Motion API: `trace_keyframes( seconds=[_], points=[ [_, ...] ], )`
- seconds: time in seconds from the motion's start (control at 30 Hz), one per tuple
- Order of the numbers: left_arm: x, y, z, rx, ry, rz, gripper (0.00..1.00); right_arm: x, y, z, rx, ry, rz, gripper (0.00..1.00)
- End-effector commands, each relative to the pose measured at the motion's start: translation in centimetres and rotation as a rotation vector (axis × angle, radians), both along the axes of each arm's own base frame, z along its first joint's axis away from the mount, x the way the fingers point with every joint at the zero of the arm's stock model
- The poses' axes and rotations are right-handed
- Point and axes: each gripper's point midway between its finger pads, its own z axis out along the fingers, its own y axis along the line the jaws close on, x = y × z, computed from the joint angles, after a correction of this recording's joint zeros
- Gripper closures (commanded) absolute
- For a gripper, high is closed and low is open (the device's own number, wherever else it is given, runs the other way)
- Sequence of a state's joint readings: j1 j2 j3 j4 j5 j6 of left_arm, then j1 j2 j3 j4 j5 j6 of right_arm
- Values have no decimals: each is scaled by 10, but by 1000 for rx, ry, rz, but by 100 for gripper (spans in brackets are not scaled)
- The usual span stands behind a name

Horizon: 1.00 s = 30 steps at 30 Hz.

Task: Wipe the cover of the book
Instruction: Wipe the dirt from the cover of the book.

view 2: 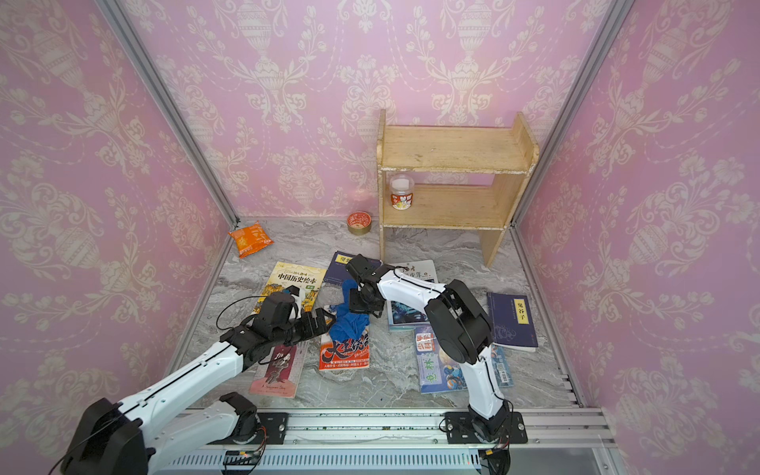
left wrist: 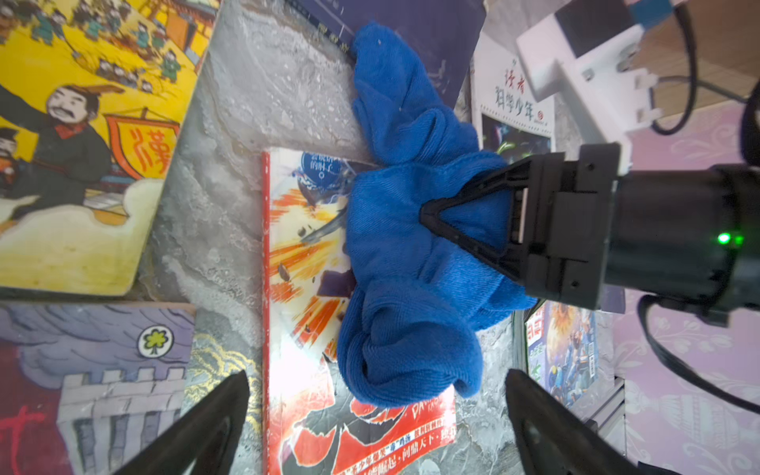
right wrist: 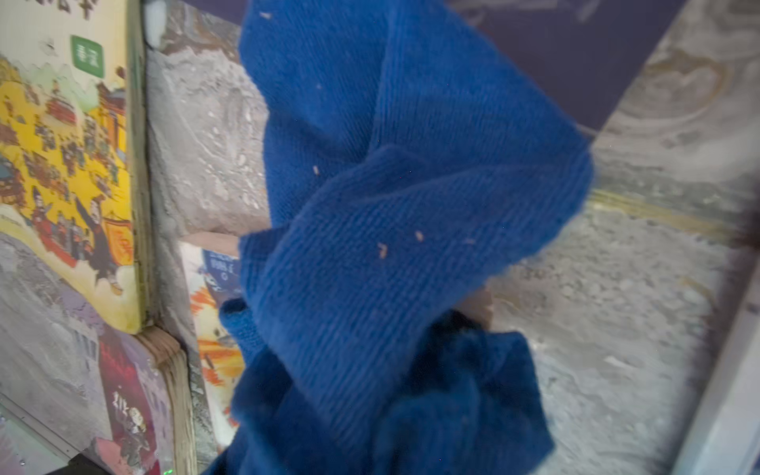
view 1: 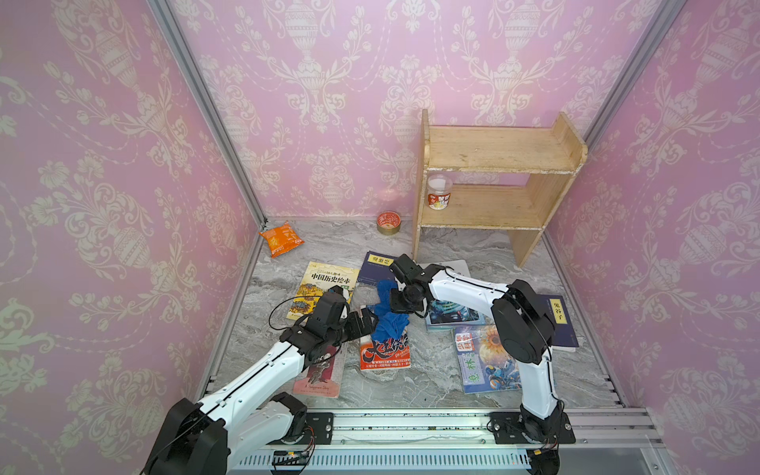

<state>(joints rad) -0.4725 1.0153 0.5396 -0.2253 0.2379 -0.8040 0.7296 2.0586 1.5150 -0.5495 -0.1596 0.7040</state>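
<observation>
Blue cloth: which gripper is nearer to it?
Right. The right gripper is shut on the blue cloth; the left gripper stands open, straddling its near end, apparently not touching.

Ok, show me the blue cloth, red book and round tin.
blue cloth (left wrist: 390,255), left wrist view, bunched middle.
red book (view 1: 384,353), in a top view, lower cover.
round tin (view 1: 388,223), in a top view, lid.

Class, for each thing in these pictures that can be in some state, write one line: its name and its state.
blue cloth, bunched up, lying partly on the red book
right gripper, shut on the blue cloth
left gripper, open, holding nothing
red book, closed, flat, cover up
yellow book, closed, flat, cover up
jar, upright on the shelf's lower board
snack bag, lying down
</observation>
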Motion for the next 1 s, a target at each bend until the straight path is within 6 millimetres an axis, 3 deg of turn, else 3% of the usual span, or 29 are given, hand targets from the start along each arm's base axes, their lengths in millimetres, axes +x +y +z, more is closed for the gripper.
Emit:
trace_keyframes(
  seconds=[0.0,0.17,0.37,0.5,0.63,0.73,0.87,0.97],
  points=[
    [-3,6,-12,-18,44,33,0,-9,17,-27,3,57,7,100],
    [-3,1,-20,-56,80,31,1,-10,50,-26,28,30,17,100],
    [-1,3,-11,-44,58,32,1,-9,78,-33,87,25,-13,100],
    [-3,4,-14,-43,72,37,1,-5,81,-31,112,22,-23,100],
    [-8,4,-23,-59,94,49,1,1,54,-22,115,11,-63,100],
    [-10,4,-28,-68,104,53,1,4,16,-18,98,-4,-110,100],
    [-8,-1,-32,-89,116,50,1,5,-38,-26,19,-9,-149,100],
    [-8,-6,-36,-102,136,41,1,10,-66,-24,-9,-21,-171,100]
  ],
)
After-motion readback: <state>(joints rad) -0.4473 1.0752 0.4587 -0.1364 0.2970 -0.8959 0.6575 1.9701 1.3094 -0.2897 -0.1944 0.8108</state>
